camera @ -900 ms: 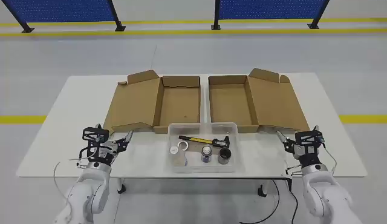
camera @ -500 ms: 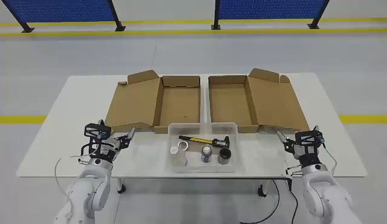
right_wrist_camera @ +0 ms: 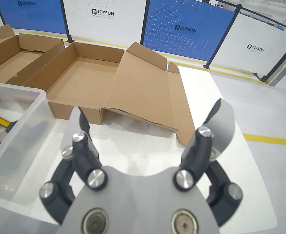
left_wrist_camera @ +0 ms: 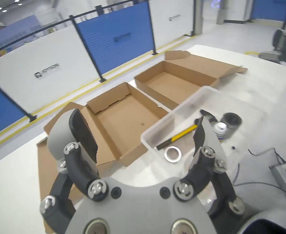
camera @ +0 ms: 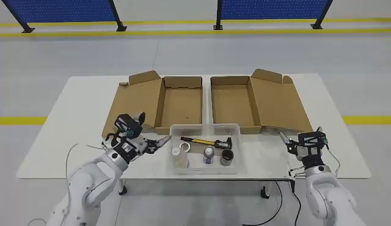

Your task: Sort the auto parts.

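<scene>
- The auto parts lie together in a clear plastic bin (camera: 204,126) at the near edge of the table (camera: 61,140) — a silver ring (camera: 176,151), a yellow-and-black tool (camera: 194,140), a dark cylinder (camera: 227,156) and a small pale-topped can (camera: 209,156).
- The left gripper (camera: 153,129) hovers just beside the bin's left end, jaws spread, grasping nothing.
- The right gripper (camera: 300,132) sits well apart, likewise spread and empty.
- Behind the bin, the left cardboard box (camera: 180,104) and the right cardboard box (camera: 235,104) lie open side by side.
- The fence panels (right_wrist_camera: 181,30) — blue and white — each carry a small logo.
</scene>
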### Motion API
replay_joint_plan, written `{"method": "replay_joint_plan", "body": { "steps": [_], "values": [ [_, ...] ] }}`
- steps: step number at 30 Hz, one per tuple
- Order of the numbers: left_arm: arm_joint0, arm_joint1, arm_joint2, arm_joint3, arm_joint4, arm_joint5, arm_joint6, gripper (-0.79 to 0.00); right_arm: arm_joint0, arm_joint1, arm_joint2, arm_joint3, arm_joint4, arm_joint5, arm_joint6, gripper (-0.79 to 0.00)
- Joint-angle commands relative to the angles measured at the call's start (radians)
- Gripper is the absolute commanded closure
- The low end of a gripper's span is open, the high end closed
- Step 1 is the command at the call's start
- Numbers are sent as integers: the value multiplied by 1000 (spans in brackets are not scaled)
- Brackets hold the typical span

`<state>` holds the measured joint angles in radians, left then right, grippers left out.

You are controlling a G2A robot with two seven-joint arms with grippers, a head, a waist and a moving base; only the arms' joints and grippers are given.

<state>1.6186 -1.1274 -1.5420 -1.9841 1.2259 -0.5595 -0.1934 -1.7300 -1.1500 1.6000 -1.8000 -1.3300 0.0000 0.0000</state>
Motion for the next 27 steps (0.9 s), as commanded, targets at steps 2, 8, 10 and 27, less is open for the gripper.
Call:
{"method": "replay_joint_plan", "body": {
  "steps": [2,8,10,27],
  "values": [
    [9,7,-2,-12,-24,-109,-32,-785,0,0,0,0,0,0,0,-785],
    [23,16,20,-3,29,-188,-66,-785,0,0,0,0,0,0,0,-785],
    [27,16,40,22,39,-182,-47,-785,0,0,0,0,0,0,0,-785],
    [-56,6,177,209,111,-65,-29,-785,0,0,0,0,0,0,0,-785]
  ]
}}
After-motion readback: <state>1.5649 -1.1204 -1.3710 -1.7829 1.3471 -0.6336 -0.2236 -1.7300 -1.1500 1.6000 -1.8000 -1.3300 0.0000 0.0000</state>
